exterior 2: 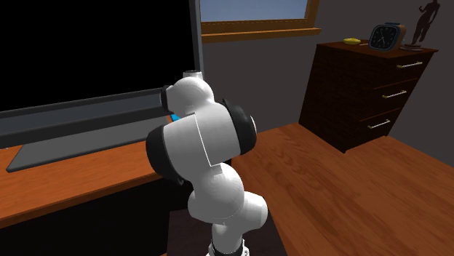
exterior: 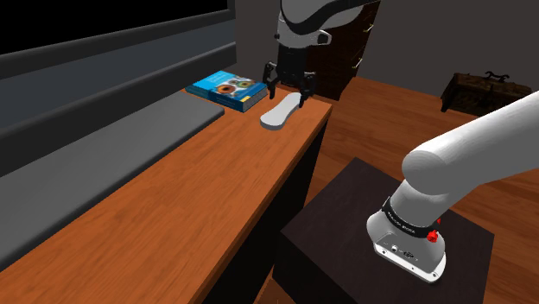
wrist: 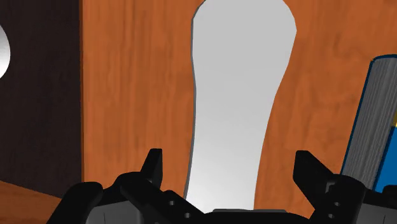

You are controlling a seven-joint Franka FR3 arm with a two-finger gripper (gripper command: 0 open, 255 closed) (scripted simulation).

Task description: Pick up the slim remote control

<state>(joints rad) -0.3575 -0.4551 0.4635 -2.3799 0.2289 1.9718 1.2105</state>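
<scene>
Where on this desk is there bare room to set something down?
The near stretch of wooden desk, between the grey slab and its edge, is bare. The far end is crowded: white remote, blue book, gripper with open fingers above the remote.

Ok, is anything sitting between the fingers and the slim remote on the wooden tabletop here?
Nothing visible. The gripper hangs right over the pale grey remote, with its fingers open on either side of it. The blue book lies beside the remote, outside one finger.
</scene>
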